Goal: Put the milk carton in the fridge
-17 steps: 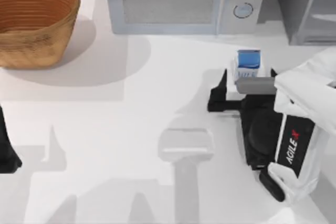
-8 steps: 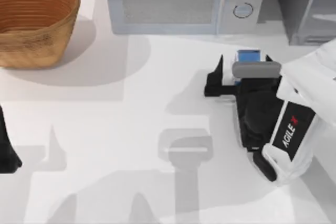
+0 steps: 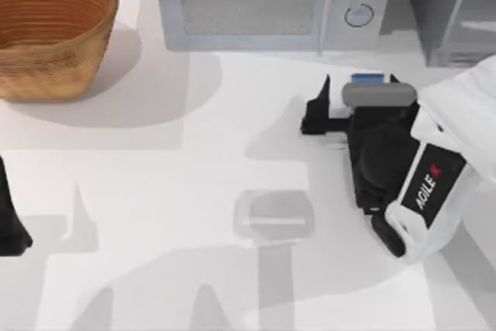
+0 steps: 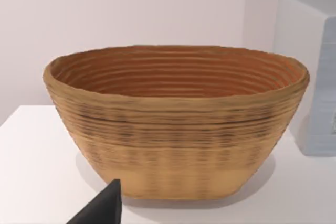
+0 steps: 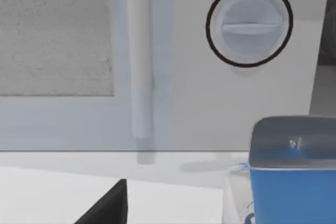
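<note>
On a white desk (image 3: 194, 168), the right hand (image 3: 360, 106) straddles the milk carton (image 3: 366, 79), fingers spread either side, just before the microwave (image 3: 263, 1). The fridge (image 3: 449, 5) stands at far right. The left hand (image 3: 9, 222) sits parked at the left edge; its grip is unclear.

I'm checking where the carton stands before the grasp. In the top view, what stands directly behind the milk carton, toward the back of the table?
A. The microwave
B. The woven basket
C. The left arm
A: the milk carton stands just in front of the microwave, below its dials, with the right gripper at it.
</note>
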Robot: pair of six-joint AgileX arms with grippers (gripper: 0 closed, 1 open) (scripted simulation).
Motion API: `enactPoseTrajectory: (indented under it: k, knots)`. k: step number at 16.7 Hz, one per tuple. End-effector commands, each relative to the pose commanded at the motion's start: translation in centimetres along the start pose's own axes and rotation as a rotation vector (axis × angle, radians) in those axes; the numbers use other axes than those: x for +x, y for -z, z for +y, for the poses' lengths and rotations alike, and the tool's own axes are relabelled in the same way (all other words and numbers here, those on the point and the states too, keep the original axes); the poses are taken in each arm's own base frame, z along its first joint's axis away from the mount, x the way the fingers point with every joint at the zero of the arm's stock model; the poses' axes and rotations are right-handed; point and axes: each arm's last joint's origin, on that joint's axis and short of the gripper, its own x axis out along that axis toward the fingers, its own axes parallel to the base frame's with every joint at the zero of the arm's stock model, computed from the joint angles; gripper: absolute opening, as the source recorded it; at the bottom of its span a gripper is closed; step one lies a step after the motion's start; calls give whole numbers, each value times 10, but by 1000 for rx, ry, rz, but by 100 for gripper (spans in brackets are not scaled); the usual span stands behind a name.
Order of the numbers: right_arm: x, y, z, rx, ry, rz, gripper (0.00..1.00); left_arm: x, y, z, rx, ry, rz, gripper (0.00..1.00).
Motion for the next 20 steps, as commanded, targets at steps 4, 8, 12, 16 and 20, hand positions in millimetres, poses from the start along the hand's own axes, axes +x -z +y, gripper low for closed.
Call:
enactPoseTrajectory:
  k: [4, 8, 12, 16, 20]
  knots:
    - [0, 0, 0, 0, 0, 0, 55, 0, 0, 0, 0, 0, 0, 100]
    - [0, 0, 0, 0, 0, 0, 25, 0, 0, 0, 0, 0, 0, 100]
    - [0, 0, 0, 0, 0, 0, 0, 0, 0, 0, 0, 0, 0, 100]
    - [0, 0, 0, 0, 0, 0, 0, 0, 0, 0, 0, 0, 0, 100]
    - [0, -1, 1, 1, -2, -1, 0, 0, 0, 0, 0, 0, 0, 100]
